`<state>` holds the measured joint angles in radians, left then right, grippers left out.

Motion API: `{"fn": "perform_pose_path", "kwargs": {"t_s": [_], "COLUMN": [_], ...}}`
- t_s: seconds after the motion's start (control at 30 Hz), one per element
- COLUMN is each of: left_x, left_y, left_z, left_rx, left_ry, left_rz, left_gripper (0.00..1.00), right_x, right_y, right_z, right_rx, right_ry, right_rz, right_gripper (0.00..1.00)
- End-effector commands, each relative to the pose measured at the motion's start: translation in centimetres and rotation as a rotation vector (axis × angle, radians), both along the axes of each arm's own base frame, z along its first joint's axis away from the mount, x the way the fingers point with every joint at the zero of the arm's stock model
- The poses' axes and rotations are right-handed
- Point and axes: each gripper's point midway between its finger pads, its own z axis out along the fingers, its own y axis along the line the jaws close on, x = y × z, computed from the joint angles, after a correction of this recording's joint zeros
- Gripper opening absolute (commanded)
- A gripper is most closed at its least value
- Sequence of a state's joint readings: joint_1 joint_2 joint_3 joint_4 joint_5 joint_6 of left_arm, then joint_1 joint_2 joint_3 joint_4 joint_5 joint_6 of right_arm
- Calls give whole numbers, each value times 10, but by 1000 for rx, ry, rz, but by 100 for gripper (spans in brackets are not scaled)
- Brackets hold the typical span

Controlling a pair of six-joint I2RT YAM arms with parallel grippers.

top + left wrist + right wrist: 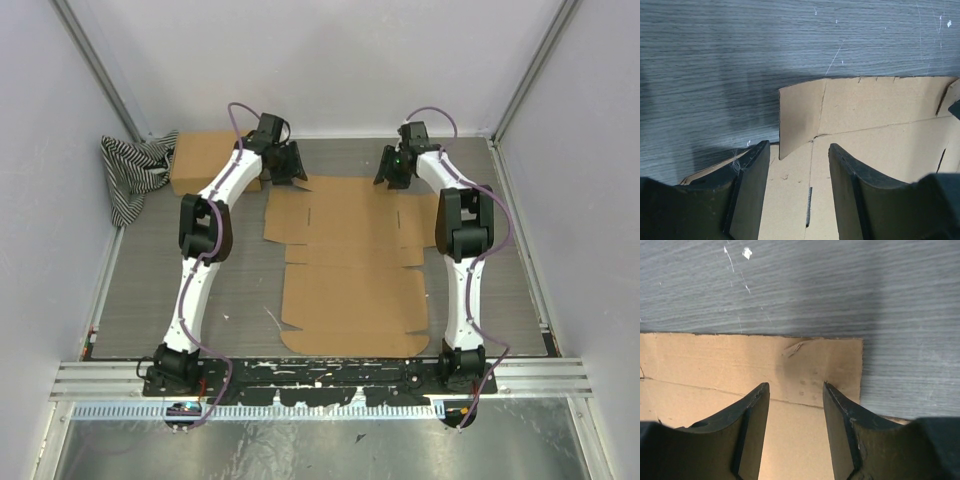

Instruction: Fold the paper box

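Across the middle of the table [150,290] the paper box [350,300] lies flat and unfolded. At its far corners, left gripper [291,168] and right gripper [392,172] hang half parted, grasping nothing. Only the left wrist view shows a corner flap [797,115] tilted up. Whether the fingers touch the card is unclear.

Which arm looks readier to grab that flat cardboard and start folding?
Probably left: the left claw, open, faces a raised corner flap of the flat brown cardboard box blank; the right claw, also open, hovers over a corner lying flat.
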<state>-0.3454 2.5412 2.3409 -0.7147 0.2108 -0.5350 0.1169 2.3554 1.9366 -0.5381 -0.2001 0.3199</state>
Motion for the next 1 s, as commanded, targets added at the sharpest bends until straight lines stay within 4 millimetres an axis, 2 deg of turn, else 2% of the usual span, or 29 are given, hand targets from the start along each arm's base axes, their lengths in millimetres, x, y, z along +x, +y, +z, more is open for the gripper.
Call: {"fn": "perform_pose_path", "kwargs": {"t_s": [0.0, 0.27, 0.43, 0.67, 0.97], "left_x": [1, 3, 6, 3, -6], "left_y": [-5, -7, -11, -39, -77], "left_z": [1, -3, 3, 27, 18], "left_rx": [-14, -19, -41, -82, -122], "left_ry": [-14, -8, -24, -82, -76], "left_rz": [-20, -19, -22, -64, -108], "left_gripper": [57, 57, 57, 55, 53], "right_x": [6, 1, 0, -3, -6], "right_y": [4, 2, 1, 0, -2], "right_z": [-1, -4, -4, -11, -13], "right_rx": [-3, -13, -19, -20, -31], "right_ry": [-12, -6, -5, 11, 16], "right_rz": [-7, -14, -15, -15, -13], "right_gripper": [52, 53, 53, 52, 53]}}
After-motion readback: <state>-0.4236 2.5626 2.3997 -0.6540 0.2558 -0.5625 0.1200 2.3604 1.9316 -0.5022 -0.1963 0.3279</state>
